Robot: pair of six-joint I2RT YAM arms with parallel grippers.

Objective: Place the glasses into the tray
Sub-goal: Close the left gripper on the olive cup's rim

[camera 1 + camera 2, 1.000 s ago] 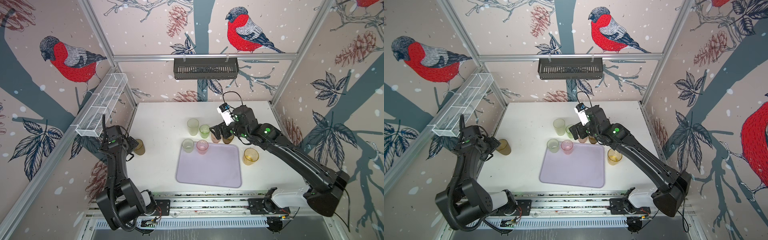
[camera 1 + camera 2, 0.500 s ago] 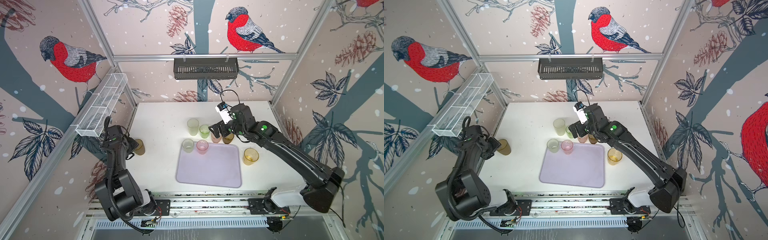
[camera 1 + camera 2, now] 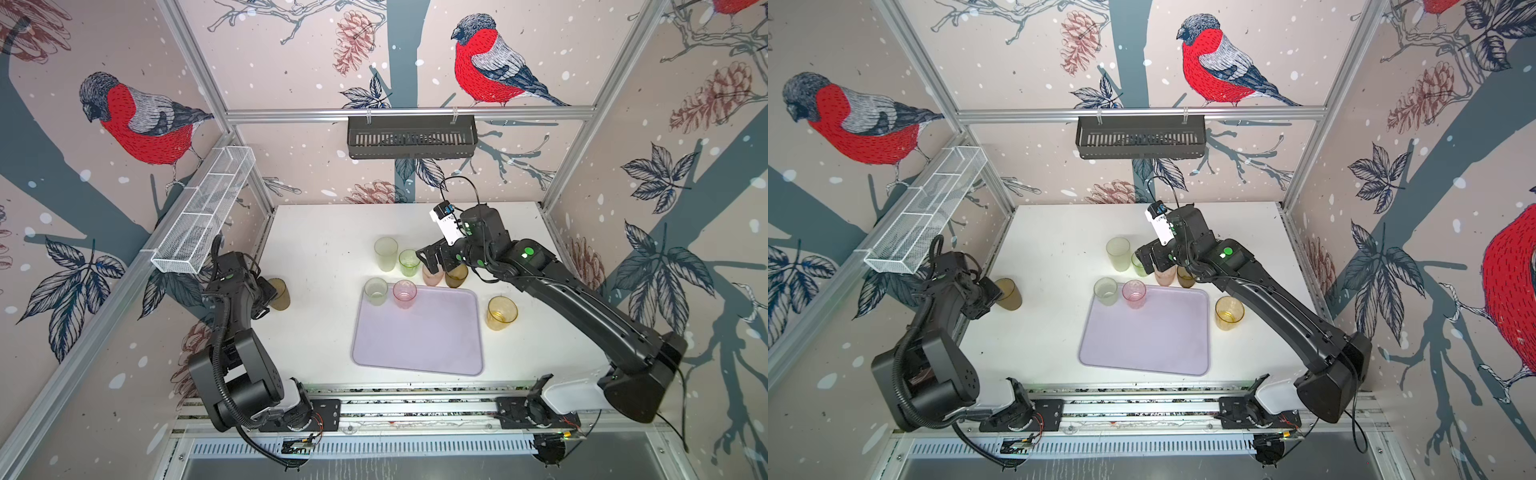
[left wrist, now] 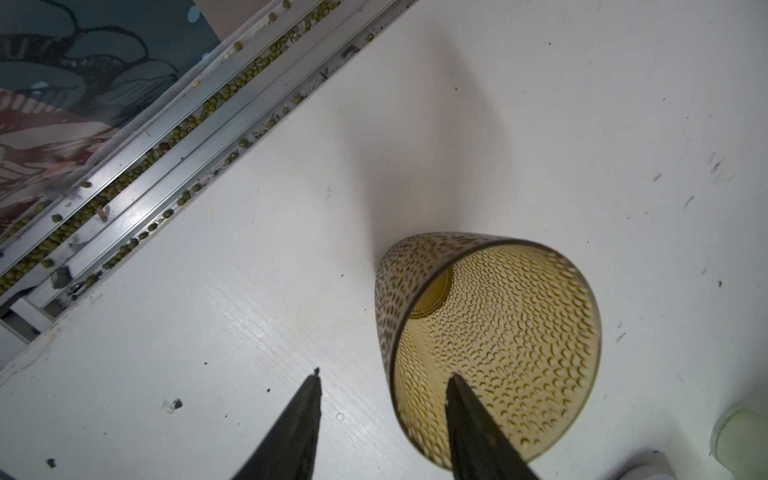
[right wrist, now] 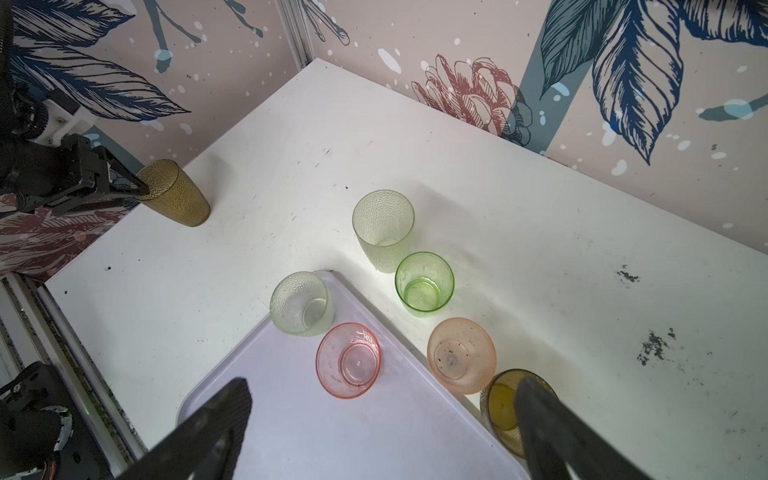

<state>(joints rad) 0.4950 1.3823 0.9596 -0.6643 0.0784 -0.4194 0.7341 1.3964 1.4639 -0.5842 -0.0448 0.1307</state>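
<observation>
Your left gripper (image 4: 384,374), part-open, straddles the near wall of the upright brown glass (image 4: 498,332), one finger inside, one outside. It stands at the table's (image 3: 324,232) left edge, well apart from the tray (image 3: 415,340).

Bright, even overhead light throws soft shadows on the table (image 4: 540,104); wrist views blur close up.
</observation>
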